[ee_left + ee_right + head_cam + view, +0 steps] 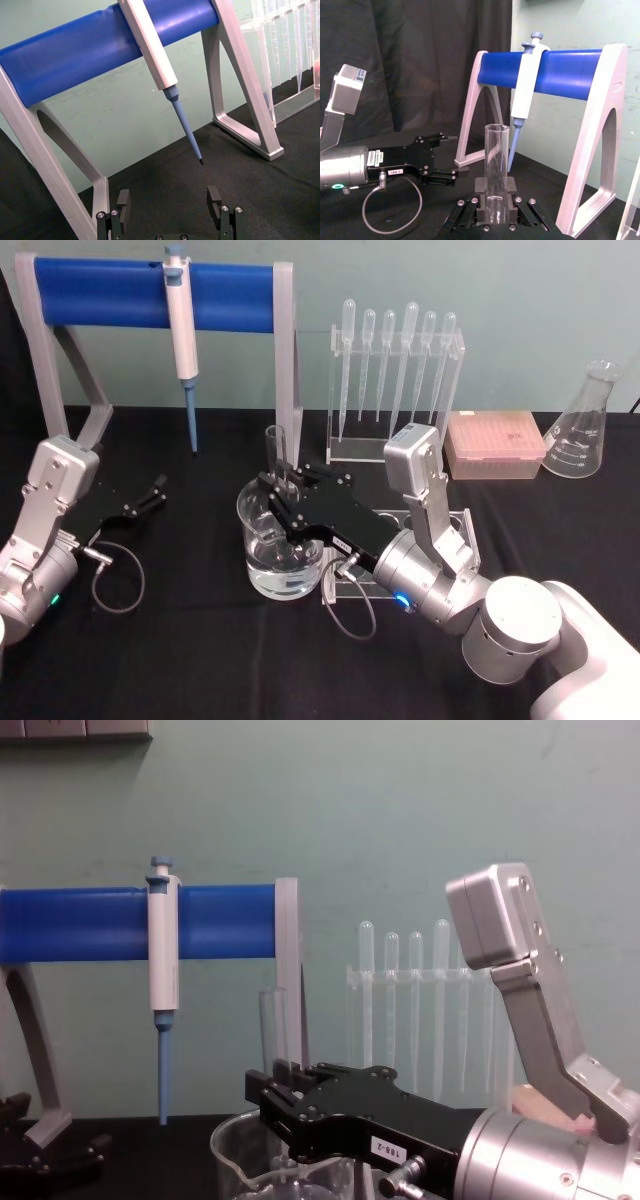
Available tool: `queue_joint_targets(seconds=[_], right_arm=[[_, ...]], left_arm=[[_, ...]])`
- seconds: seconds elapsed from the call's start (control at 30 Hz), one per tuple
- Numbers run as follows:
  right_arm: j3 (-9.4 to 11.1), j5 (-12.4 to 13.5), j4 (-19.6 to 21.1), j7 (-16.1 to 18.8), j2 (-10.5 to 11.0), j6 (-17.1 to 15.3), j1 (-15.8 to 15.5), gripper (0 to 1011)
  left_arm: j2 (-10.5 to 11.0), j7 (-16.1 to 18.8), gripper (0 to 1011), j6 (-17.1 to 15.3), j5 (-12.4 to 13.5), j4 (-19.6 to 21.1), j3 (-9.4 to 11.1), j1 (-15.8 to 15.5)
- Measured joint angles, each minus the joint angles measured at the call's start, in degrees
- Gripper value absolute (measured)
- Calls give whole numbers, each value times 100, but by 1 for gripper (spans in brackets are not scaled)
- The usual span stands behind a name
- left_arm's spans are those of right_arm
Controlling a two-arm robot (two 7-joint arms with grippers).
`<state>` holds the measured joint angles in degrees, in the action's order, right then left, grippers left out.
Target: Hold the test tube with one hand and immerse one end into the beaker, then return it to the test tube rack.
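Note:
My right gripper [284, 496] is shut on the test tube [277, 452], a clear glass tube held upright with its open rim up. In the right wrist view the test tube [496, 160] rises from between the right gripper's [495, 209] black fingers. The gripper hangs over the mouth of the beaker [262, 562], a wide glass holding clear liquid. The tube's lower end is inside the beaker, below the fingers. The chest view shows the test tube [270, 1025] reaching down into the beaker [232, 1148], with the right gripper [283, 1086] around it. My left gripper [152, 492] rests open at the left, its empty fingers [216, 199] apart.
A blue-barred stand [110, 292] at the back holds a blue-and-white micropipette [184, 340]. Behind the beaker is a clear rack of plastic pipettes [395, 380]. A pink tip box [494, 443] and a conical flask [585, 425] stand at the back right. A clear holder [462, 532] lies under my right arm.

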<state>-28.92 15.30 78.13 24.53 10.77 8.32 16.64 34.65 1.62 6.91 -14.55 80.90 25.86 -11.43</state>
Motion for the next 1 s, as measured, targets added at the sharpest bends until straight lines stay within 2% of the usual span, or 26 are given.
queue_joint_targets(seconds=[1.0], right_arm=[[0,0,0,0,0,0,0,233]], left_arm=[[0,0,1000,0,0,0,0,0]])
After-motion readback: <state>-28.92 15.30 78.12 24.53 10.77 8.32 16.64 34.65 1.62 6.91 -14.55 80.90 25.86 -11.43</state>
